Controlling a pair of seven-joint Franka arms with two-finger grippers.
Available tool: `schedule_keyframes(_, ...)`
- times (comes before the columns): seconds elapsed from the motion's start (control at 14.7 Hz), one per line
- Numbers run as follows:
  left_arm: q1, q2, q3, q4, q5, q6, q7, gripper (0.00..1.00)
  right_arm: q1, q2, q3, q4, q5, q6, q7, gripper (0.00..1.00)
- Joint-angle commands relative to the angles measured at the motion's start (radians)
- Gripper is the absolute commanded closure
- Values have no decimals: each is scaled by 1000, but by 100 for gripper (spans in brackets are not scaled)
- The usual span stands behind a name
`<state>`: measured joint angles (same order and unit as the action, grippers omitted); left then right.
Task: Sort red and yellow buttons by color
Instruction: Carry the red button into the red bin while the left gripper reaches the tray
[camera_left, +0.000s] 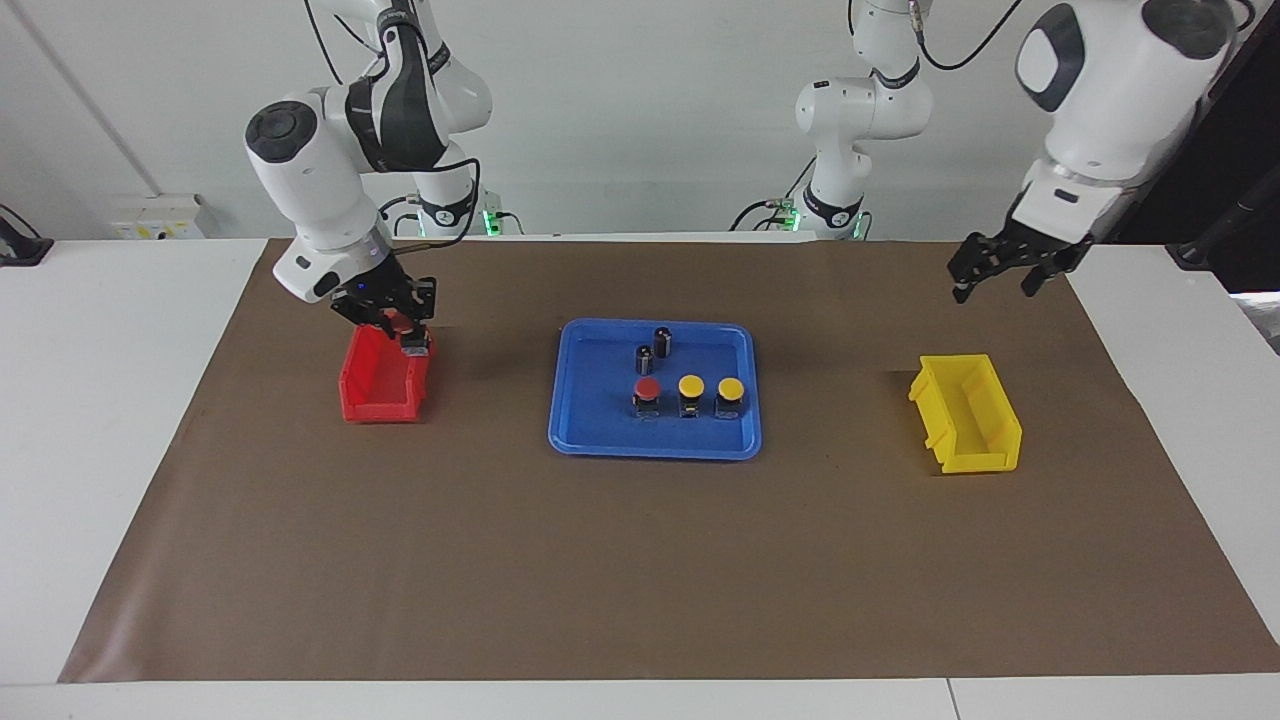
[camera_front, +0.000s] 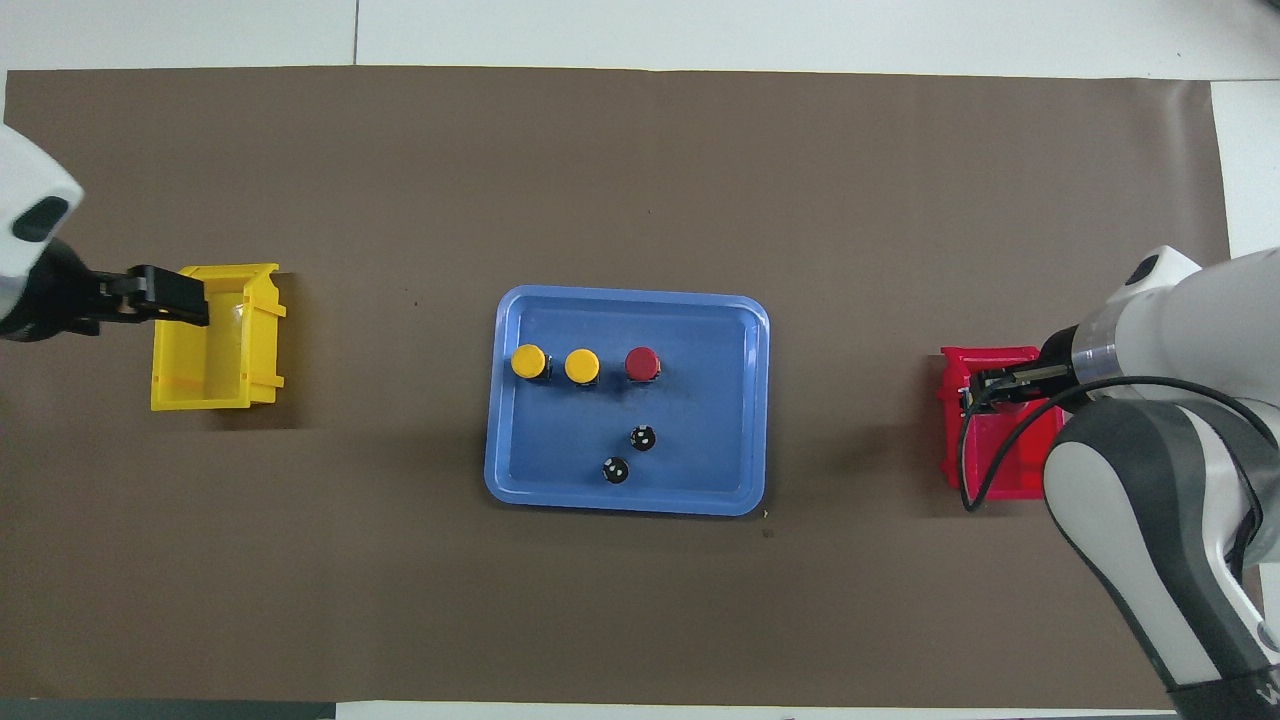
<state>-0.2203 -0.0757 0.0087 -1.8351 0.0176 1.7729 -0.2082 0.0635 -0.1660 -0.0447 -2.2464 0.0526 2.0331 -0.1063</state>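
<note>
The right end effector (camera_left: 400, 325), clamped on a red button (camera_left: 398, 322), is hovering over the red bin (camera_left: 380, 385) at the tray's (camera_left: 600, 440) nine o'clock in the facing view (three buttons left; left end effector (camera_left: 990, 270) apart, moving in toward the tray).

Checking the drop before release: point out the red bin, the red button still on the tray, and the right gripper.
red bin (camera_left: 375, 405), facing view, its outer wall.
red button (camera_left: 647, 388), facing view, its cap.
right gripper (camera_left: 400, 328), facing view, between its fingertips.

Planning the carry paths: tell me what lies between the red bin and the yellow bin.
The blue tray, midway between red bin and yellow bin; bare mat elsewhere, in both views.
</note>
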Motion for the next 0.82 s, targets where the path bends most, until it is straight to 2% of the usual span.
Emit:
schedule_keyframes(0.0,-167,23,10,-101,9,158,-173,0,-54,-49,14,-76,4,41,-67,81)
schedule_keyframes(0.14,-284,129,10,-89,9,257,-288,0,-73,-49,14,-90,3,48,-87,81)
schedule_keyframes(0.34,-358,240,10,-82,-24,365,-313,0,-85,-47,14,-130,3,91,-90,81)
schedule_keyframes(0.48,-383,261,10,-96,-25,399,-313,1,-85,-46,14,-166,3,136,-90,81)
schedule_keyframes(0.55,-383,263,10,-98,-25,396,-313,4,-85,-43,14,-177,1,147,-90,81)
schedule_keyframes(0.75,-383,267,10,-101,-25,396,-312,21,-88,-26,14,-194,-14,177,-89,81)
